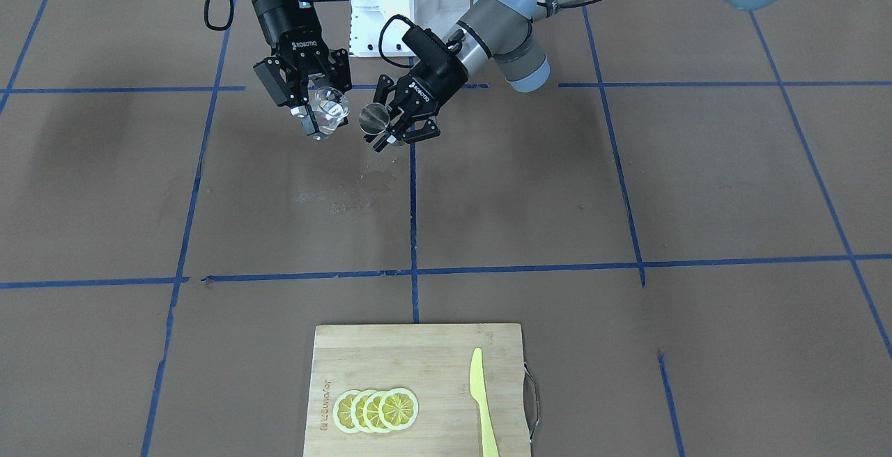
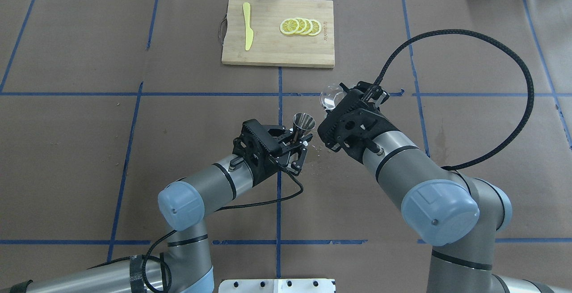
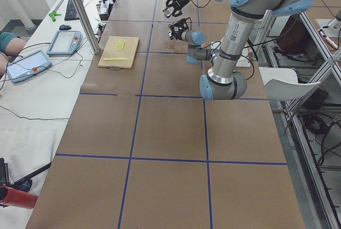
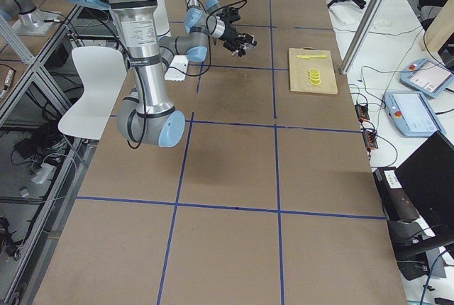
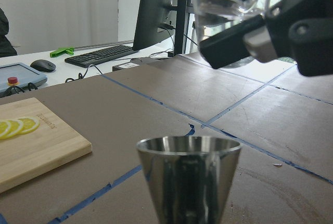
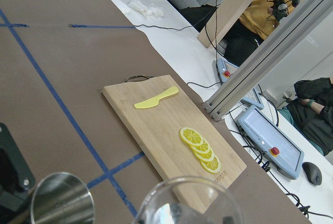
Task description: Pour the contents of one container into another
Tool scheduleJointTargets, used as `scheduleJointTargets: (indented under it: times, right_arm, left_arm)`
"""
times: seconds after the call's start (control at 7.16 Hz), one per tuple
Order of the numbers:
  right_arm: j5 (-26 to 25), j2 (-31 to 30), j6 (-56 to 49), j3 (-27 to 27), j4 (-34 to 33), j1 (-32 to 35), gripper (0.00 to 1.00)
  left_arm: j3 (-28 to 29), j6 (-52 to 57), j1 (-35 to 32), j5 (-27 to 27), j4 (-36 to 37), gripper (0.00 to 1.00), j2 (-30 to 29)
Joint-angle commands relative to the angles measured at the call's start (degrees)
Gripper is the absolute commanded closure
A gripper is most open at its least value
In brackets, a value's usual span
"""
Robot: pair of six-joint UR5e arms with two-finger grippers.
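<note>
The brand name ROBOTIQ stands in white capitals on the black housing of the right pincer [image 1: 322, 105]. The same word runs slantwise along the housing of the left pincer [image 1: 394, 129]. Well apart from both pincers, at the far edge of the tabletop [image 1: 627, 199], the wooden cutting board [image 1: 418, 352] bears a short burnt-in mark along the short edge nearer to the left pincer. Its letters are too small to read.
</note>
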Motion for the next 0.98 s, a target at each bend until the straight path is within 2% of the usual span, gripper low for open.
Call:
scheduleJointTargets:
  times: [0.0, 0.84]
  right_arm:
    - [-0.2, 0.2, -0.3, -0.4, -0.6, -0.1, 1.0]
    - [-3.3, 0.6, -6.1, -0.4, -0.6, -0.1, 1.0]
  left_arm:
    - [1.0, -0.1, 0.2, 0.2, 0.1, 1.0, -1.1]
    - [1.6, -0.1, 0.3, 0.1, 0.1, 1.0, -1.2]
